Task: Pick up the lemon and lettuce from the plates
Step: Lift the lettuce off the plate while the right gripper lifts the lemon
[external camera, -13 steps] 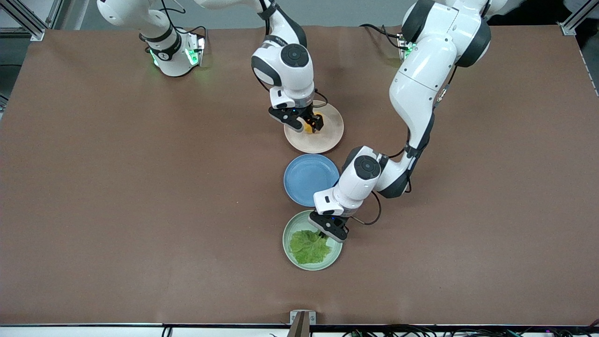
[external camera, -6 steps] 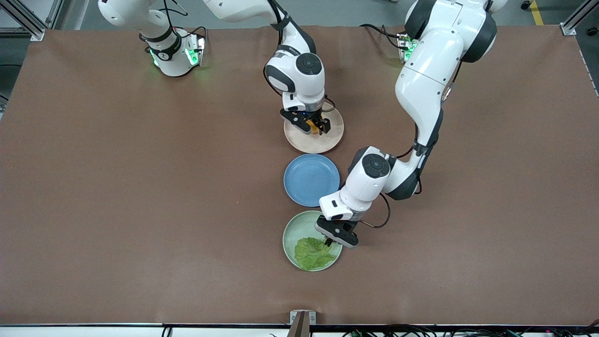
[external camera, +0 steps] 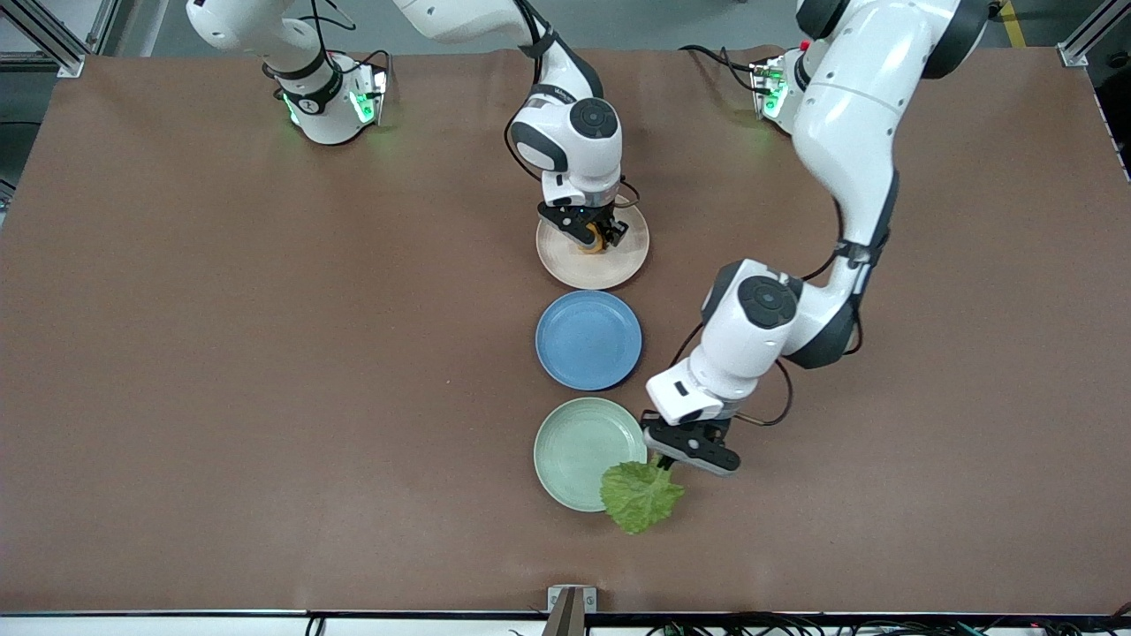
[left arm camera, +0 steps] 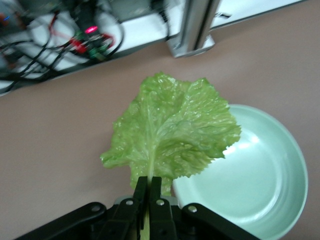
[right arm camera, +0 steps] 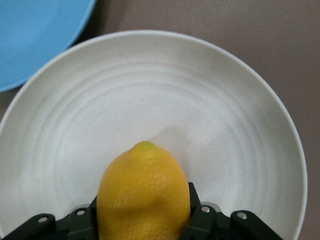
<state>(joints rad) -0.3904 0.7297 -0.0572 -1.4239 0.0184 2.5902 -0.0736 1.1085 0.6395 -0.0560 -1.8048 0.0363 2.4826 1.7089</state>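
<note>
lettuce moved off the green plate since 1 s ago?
Yes. The lettuce, pinched by its stem in the left tool, has slid from the mint green plate's middle to overhang its rim toward the left arm's end.

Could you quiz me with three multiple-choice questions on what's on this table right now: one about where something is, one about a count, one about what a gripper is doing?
1. Where is the lettuce?
A. In the middle of the blue plate
B. Hanging from the left gripper, over the green plate's edge and the table
C. On the beige plate

2. How many plates are there?
A. Two
B. Three
C. Four

3. What is the right gripper doing?
A. Open and waiting over bare table
B. Shut on the lemon over the beige plate
C. Holding the blue plate

Answers:
1 B, its stem sits pinched between the fingers in the left wrist view.
2 B, beige, blue and green.
3 B, its fingers clasp the lemon's sides.
</note>
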